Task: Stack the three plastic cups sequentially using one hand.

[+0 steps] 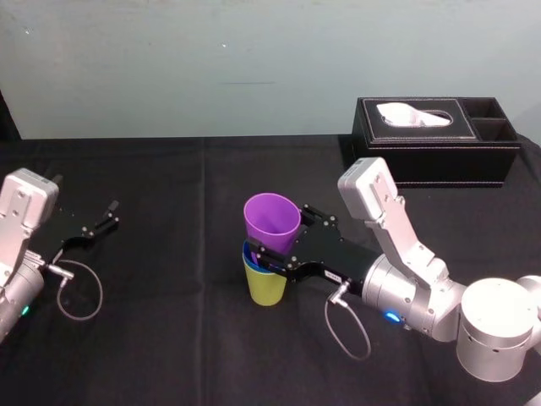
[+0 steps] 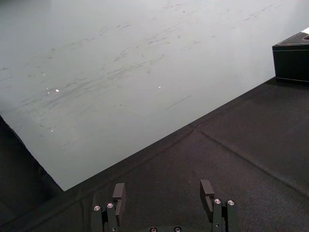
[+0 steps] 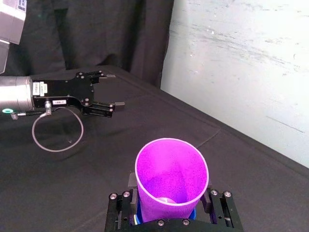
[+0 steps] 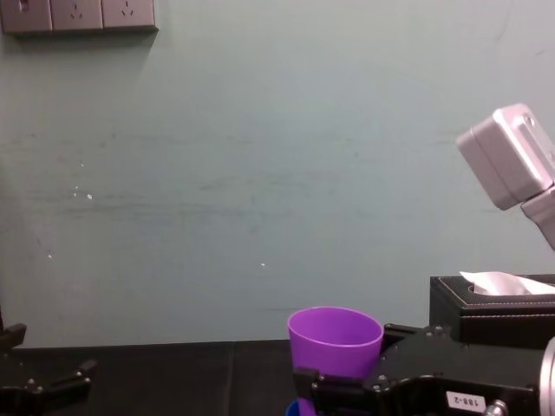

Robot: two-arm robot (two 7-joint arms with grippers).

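Three cups share one column near the middle of the table (image 1: 169, 347): the yellow-green cup (image 1: 266, 288) stands upright, the blue cup (image 1: 248, 255) is nested in it with just its rim showing, and the purple cup (image 1: 271, 222) sits high in the blue one, seemingly not fully seated. The right gripper (image 1: 283, 232) reaches in from about 4 o'clock and clasps the purple cup by its wall — so the coming move is probably straight down the stack's upright axis, then letting go. The left gripper (image 1: 110, 213) rests with fingers spread, well apart at 9 o'clock.

purple cup (image 1: 271, 222), blue cup (image 1: 247, 256), yellow-green cup (image 1: 266, 288), black right gripper (image 1: 280, 231), black tissue box (image 1: 435, 157)
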